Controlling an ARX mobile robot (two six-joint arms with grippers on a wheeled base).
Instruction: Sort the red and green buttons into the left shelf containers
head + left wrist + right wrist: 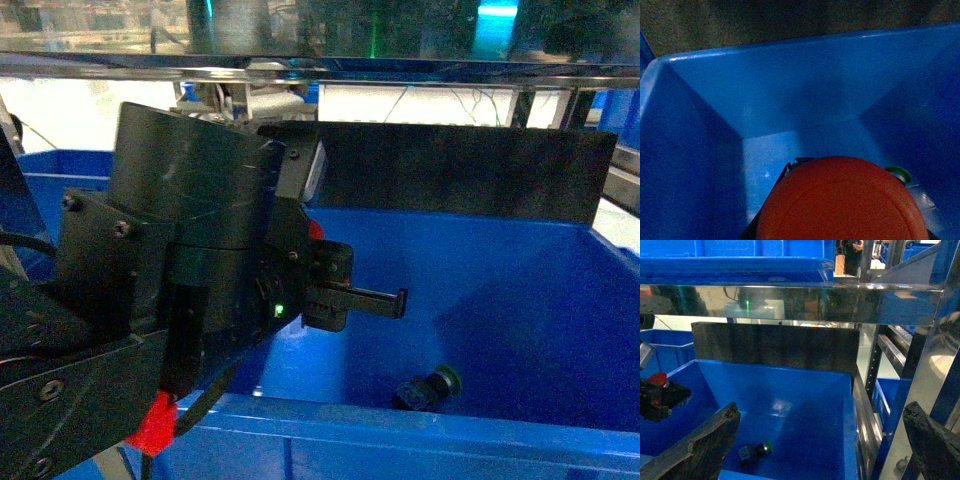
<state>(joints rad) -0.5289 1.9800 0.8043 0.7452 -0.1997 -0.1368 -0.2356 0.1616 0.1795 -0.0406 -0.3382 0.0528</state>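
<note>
The shelf frame (790,297), of bright reflective metal, is being used to carry the deep blue bin (520,300), whose smooth sloping plastic walls and thick front rim are being kept facing the robot so that parts can be dropped in from above. A dark flat panel (450,165) is being stood behind the bin. The left arm (190,270), a bulky black housing, is being held over the bin's left side, with the left gripper (370,300) reaching out above the floor of the bin. The red button (840,205) is being gripped in it, its wide domed cap filling the lower part of the left wrist view, apparently so that it can be released inside. The green button (432,387), small-capped on a dark body, is lying on its side on the bin floor near the front wall. The right gripper (815,450) is being held spread apart and empty, well back from the bin.
</note>
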